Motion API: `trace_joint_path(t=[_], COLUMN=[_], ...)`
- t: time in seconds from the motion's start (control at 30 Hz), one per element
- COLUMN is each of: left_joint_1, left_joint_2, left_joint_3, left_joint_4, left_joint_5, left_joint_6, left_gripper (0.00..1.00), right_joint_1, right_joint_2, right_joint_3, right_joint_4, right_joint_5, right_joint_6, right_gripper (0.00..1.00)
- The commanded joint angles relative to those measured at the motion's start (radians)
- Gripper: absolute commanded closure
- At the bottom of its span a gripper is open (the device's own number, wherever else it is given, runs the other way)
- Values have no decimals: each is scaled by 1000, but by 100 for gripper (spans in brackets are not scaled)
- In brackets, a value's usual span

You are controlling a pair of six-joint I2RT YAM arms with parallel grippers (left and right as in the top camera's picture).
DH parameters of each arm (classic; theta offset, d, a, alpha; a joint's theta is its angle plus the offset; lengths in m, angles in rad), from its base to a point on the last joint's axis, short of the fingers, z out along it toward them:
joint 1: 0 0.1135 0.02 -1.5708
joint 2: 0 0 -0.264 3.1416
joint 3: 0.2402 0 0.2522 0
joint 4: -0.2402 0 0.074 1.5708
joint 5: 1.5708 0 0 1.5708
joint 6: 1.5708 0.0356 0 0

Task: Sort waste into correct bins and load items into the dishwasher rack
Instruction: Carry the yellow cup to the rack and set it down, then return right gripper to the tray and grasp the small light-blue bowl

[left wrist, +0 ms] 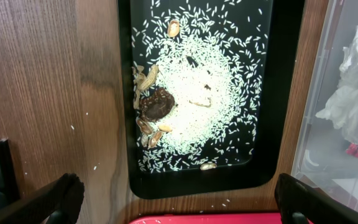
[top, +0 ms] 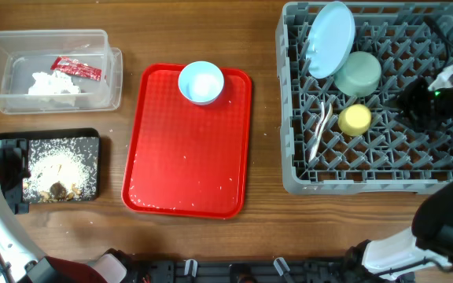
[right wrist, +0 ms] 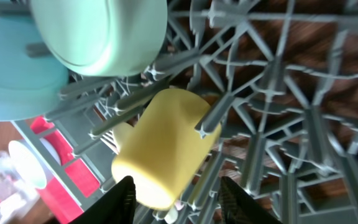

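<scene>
Yellow cup (right wrist: 166, 149): rests among the pegs of the dishwasher rack (right wrist: 278, 93), just beside the mint green bowl (right wrist: 98, 31). Your right gripper (right wrist: 178, 199): fingers parted, grasping nothing. Your left gripper (left wrist: 179, 199): spread wide, empty, above the black tray (left wrist: 124, 93).

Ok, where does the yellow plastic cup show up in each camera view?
Overhead: the yellow plastic cup is right of centre, inside the grey pegged plastic rack, just below the mint green bowl.
Left wrist: not in it.
Right wrist: the cup fills the centre, among the pegs, under the same bowl.
Shared landmark: the red plastic tray, at the bottom edge in left wrist and lower left in right wrist.
</scene>
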Motion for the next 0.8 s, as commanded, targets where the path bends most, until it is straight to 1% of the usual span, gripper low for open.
trace_joint_path(t=[0.0,0.07,0.1,0.17,0.23,0.3,0.37,0.4,0.47,0.5,0.53,0.63,0.77], left_joint_1=[5,5,5,5,5,5,5,5,5,5,5,5,5], left_joint_2=[-1,-1,-1,-1,-1,-1,-1,-1,-1,-1,-1,-1,-1], left_joint_3=[10,10,10,10,10,10,10,10,10,10,10,10,10], left_joint_4=[0,0,0,0,0,0,0,0,0,0,0,0,0], left_joint_5=[-3,-3,-3,-3,-3,-3,-3,-3,-3,-3,-3,-3,-3], left_joint_6=[-2,-2,-2,-2,-2,-2,-2,-2,-2,-2,-2,-2,-2], left_gripper=[0,0,0,0,0,0,0,0,0,0,0,0,0], right_joint_1=[4,36,57,126,189,247,281,282,282,282,282,282,282], right_joint_2=[-98,-140,-147,-148,-144,-133,-109,-100,-92,-87,-80,-63,-35], right_joint_3=[32,32,32,30,13,-16,-43,-62,-92,-104,-112,-140,-168], right_joint_4=[-15,-48,-62,-63,-39,-23,-27,-19,6,22,37,96,186], right_joint_5=[41,5,-2,5,85,218,312,315,315,315,315,323,347], right_joint_6=[29,-24,-39,-80,-56,34,95,98,97,97,98,121,113], right_gripper=[55,57,60,61,61,66,74,80,85,93,96,96,96])
